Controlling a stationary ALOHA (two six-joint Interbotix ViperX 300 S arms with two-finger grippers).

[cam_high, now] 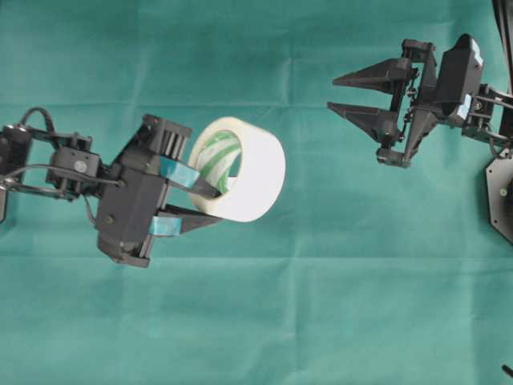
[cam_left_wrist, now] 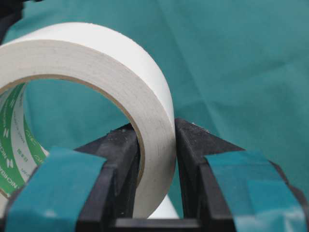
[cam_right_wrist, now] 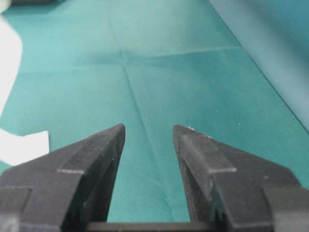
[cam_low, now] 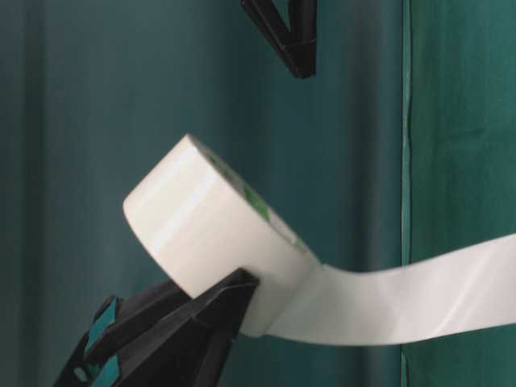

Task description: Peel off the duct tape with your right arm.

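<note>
From overhead, the left gripper clamps the wall of the roll of duct tape and holds it above the green cloth; the right gripper hangs well apart, jaws parted, holding nothing.

At table level, a long strip already trails off the roll toward the right edge.

The left wrist view shows both fingers pinching the roll's wall.

The right wrist view shows an empty gap. Peeling looks partly done; the right gripper probably must retake the strip.
</note>
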